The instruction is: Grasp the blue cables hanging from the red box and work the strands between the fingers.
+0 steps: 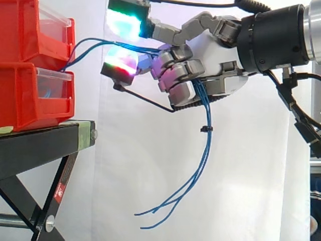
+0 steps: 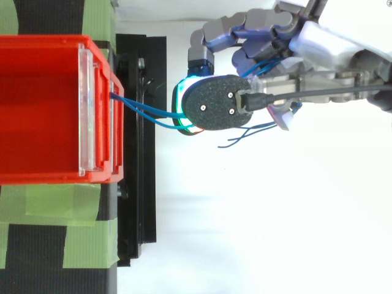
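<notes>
Thin blue cables (image 1: 95, 46) run from the front of the lower red bin across to my hand (image 1: 220, 65), pass between its curled fingers, and hang down below it (image 1: 203, 150) to loose ends. My hand sits right of the bins at the upper bin's height, shut on the strands. Its glowing pads (image 1: 123, 25) point toward the bin. From above, the cables (image 2: 141, 109) leave the bin's (image 2: 37, 110) front wall and reach under the hand (image 2: 257, 43).
The lower red bin (image 1: 35, 95) sits beneath the upper one on a black stand (image 1: 45, 145) with green tape (image 2: 55, 208). A white curtain hangs behind. Open space lies below and right of the hand.
</notes>
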